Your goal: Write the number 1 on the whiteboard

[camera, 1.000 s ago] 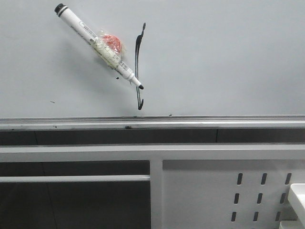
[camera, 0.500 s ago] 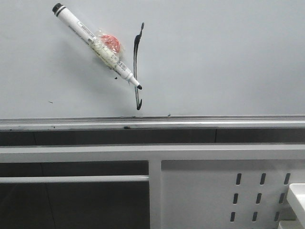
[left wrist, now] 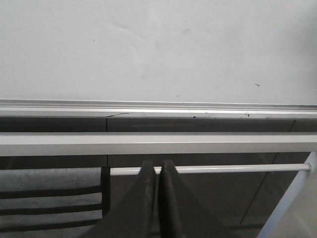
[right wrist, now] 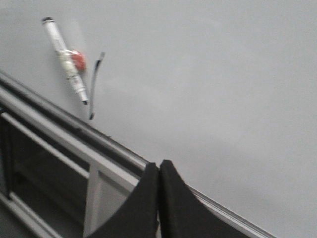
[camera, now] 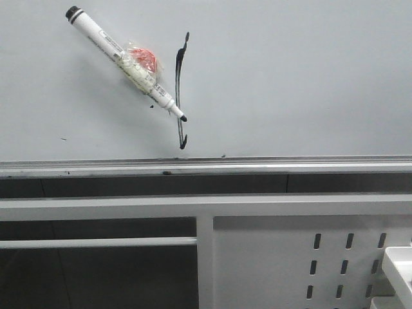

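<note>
The whiteboard (camera: 290, 77) fills the upper part of the front view. On it is the number 1 (camera: 177, 90), a thin dark curved stroke with a flag on top and a hook below. A white marker (camera: 122, 61) with a black cap clings slantwise to the board, its tip touching the stroke, with a red and clear wad (camera: 145, 58) at its middle. No gripper holds it. In the right wrist view my right gripper (right wrist: 159, 163) is shut and empty, well away from the marker (right wrist: 65, 59) and the number 1 (right wrist: 95, 84). My left gripper (left wrist: 157, 162) is shut and empty below the whiteboard (left wrist: 158, 49).
A silver rail (camera: 257, 166) edges the board below, with a few stray ink dots near it. Under it run white frame bars and a white slotted panel (camera: 270, 257). A white tray corner (camera: 400, 267) shows at the lower right. A grey striped cloth (left wrist: 49, 193) hangs left of my left gripper.
The whole scene has slid a little to the left in the front view. The marker keeps its place against the stroke.
</note>
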